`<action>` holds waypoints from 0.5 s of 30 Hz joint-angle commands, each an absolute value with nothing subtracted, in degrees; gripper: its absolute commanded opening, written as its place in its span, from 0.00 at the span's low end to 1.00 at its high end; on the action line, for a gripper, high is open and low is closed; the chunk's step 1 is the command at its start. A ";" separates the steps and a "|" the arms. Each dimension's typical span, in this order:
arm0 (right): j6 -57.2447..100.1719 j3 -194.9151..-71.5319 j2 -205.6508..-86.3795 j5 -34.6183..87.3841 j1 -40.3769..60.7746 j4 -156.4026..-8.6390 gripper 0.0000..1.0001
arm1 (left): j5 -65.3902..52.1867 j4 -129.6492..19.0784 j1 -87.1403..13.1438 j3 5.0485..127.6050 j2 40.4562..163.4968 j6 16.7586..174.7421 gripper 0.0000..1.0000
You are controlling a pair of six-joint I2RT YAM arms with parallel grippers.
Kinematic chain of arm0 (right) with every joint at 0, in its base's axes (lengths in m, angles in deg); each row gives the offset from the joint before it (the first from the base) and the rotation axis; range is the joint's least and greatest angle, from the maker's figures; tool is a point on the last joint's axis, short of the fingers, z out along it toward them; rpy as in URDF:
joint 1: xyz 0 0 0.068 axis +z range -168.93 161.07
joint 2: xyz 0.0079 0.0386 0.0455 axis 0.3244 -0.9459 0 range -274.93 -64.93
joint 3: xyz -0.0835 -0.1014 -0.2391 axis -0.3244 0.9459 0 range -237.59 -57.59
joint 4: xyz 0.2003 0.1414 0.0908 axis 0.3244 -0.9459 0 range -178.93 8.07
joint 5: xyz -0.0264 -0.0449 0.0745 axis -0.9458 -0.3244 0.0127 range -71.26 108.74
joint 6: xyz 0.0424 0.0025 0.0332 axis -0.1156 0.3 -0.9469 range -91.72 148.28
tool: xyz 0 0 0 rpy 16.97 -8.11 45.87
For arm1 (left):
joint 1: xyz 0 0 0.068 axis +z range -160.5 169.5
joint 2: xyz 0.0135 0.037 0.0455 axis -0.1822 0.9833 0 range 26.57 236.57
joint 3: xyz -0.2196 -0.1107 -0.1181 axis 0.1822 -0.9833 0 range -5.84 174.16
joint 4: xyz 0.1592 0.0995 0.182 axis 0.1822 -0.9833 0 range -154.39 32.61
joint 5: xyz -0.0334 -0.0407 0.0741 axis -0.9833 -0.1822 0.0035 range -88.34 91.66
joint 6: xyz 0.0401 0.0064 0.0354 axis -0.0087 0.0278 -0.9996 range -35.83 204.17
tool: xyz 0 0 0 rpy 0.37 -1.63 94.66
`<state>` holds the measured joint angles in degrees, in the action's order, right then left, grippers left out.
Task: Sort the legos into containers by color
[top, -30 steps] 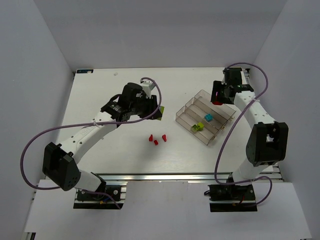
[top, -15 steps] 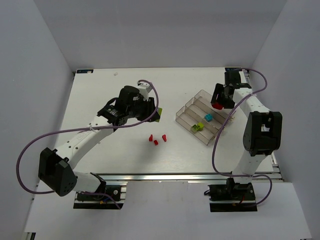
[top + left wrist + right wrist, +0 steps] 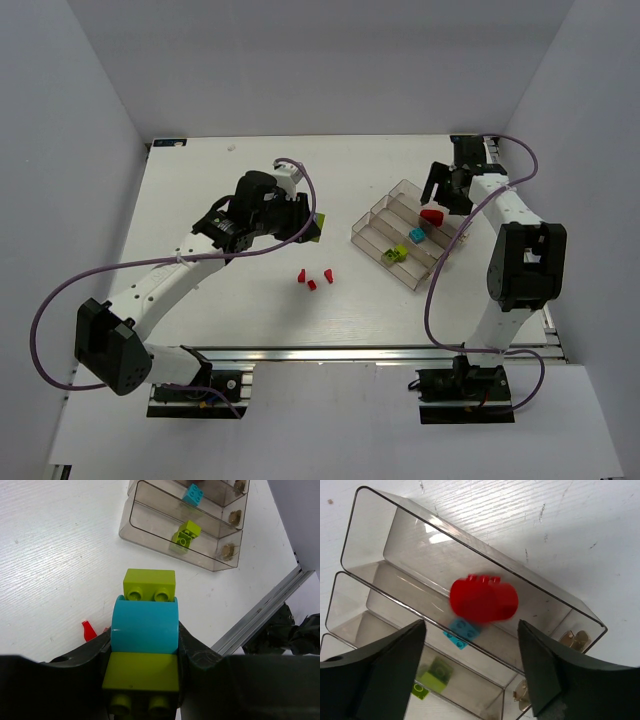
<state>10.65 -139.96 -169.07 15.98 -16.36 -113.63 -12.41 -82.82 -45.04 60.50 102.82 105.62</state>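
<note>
The clear divided tray (image 3: 372,218) lies at centre right; it also shows in the left wrist view (image 3: 150,530) and the right wrist view (image 3: 370,510). My right gripper (image 3: 441,193) (image 3: 471,630) is open above it. A blurred red lego (image 3: 432,214) (image 3: 484,600) is below the jaws, at the tray's outermost compartment. A cyan lego (image 3: 417,235) (image 3: 462,631) and two yellow-green legos (image 3: 396,253) (image 3: 185,533) lie in the following compartments. My left gripper (image 3: 308,228) (image 3: 145,640) is shut on a stack of yellow-green and cyan legos (image 3: 145,625), held above the table left of the tray.
Three small red legos (image 3: 313,278) lie on the table in front of the left gripper; one shows in the left wrist view (image 3: 88,630). The table's metal front rail (image 3: 260,615) runs along the near edge. White walls enclose the table.
My right gripper has opened and let go of the red lego, which has dropped towards the tray's outermost compartment. My left arm has shifted slightly with its stack.
</note>
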 commanded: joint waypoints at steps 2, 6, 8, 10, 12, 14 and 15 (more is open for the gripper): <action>10.08 -141.88 -168.03 17.51 -17.34 -114.18 0.84 | -14.25 -81.21 -44.69 61.39 101.01 105.79 0.00; 10.08 -142.22 -167.86 18.21 -17.70 -114.62 0.85 | -15.13 -80.86 -44.69 61.92 101.10 106.06 0.00; 13.57 -141.62 -165.41 21.19 -17.70 -113.31 0.79 | -16.61 -80.42 -44.69 62.18 101.01 106.23 0.00; 21.64 -137.59 -161.54 33.06 -17.79 -107.02 0.77 | -18.89 -78.93 -44.69 62.10 101.19 107.02 0.00; 42.44 -133.29 -153.21 48.01 -18.05 -103.65 0.70 | -24.60 -76.30 -44.69 61.75 102.06 108.86 0.00; 55.20 -124.07 -143.14 70.54 -18.05 -100.65 0.47 | -28.99 -74.19 -44.69 61.57 103.12 110.53 0.00; 66.22 -120.47 -139.42 77.73 -17.53 -99.08 0.46 | -32.23 -72.61 -45.21 61.74 104.17 112.19 0.00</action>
<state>37.60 -126.36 -152.53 46.31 -18.35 -105.56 -22.39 -78.27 -44.93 60.53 103.41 108.66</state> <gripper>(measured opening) 0.481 0.474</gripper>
